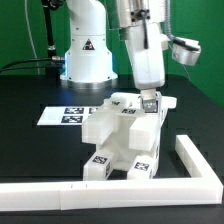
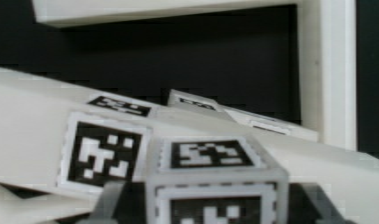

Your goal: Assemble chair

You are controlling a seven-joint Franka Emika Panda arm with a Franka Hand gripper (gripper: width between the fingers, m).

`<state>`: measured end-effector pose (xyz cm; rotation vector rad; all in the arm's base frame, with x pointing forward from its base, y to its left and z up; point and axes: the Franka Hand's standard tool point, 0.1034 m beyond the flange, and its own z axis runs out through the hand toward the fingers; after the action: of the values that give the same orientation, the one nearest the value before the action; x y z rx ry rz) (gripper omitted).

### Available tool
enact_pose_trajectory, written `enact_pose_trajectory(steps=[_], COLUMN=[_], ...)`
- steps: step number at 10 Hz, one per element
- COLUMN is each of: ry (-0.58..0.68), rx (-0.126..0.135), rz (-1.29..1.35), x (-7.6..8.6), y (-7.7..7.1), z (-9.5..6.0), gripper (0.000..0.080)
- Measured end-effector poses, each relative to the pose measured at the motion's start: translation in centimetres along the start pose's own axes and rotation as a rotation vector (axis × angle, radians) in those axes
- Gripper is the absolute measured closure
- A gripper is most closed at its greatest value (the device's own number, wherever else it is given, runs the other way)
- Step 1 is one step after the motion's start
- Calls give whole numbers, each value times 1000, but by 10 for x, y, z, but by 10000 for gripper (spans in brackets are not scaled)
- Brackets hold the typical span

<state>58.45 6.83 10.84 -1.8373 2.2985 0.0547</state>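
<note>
Chair lies tilted, long axis toward the border rail, end effector clamping its upper block.

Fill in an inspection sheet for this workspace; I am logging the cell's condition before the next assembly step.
Surface: black table, marker board lying flat.
Job's things: white tagged chair partly built, tipped against the border rail.
Clutter: nothing seen.
Grippers: gripper at the chair's cube-topped post; its fingers sit on either side of the cube, contact unclear.
Cables: dark leads hang behind the arm base.
Surroundings: green backdrop.
</note>
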Motion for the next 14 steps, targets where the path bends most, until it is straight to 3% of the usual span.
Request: enact_pose_trajectory(steps=[5,9,10,11,14], ry=[-48,-47,-46,-46,-47], rx=[-1,5,5,5,5], rz=[429,440,438,436,432], x=[-2,-3,-3,-3,-4], y=[-1,0,0,0,0], z=[0,2,2,2,2], gripper=[518,518,337,217,153])
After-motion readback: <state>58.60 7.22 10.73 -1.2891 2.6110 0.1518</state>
